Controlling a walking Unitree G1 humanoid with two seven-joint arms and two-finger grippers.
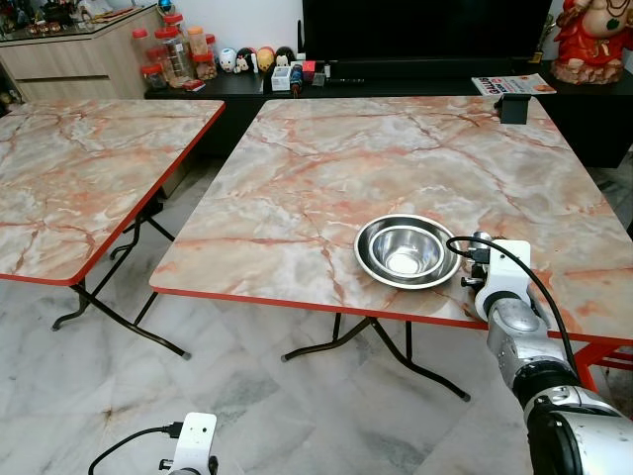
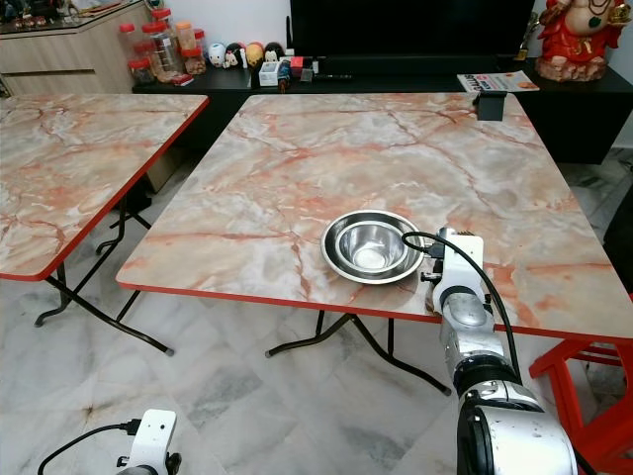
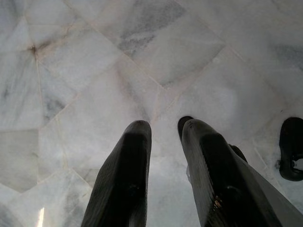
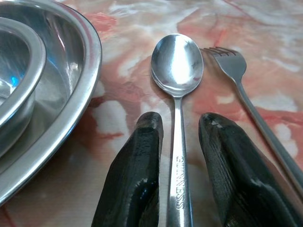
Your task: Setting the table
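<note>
The left gripper (image 3: 165, 142) is hanging idle over the marble floor (image 3: 94, 56), its fingers slightly parted and gripping nothing. On the marble-patterned table (image 1: 396, 158), a steel plate (image 1: 407, 251) is sitting near the front edge, holding a smaller steel bowl (image 1: 406, 252) that looks empty. Just right of it, the right gripper (image 4: 180, 127) is resting with spread fingers straddling a spoon (image 4: 176, 66) handle, likely aligning it beside the fork (image 4: 236, 71).
</note>
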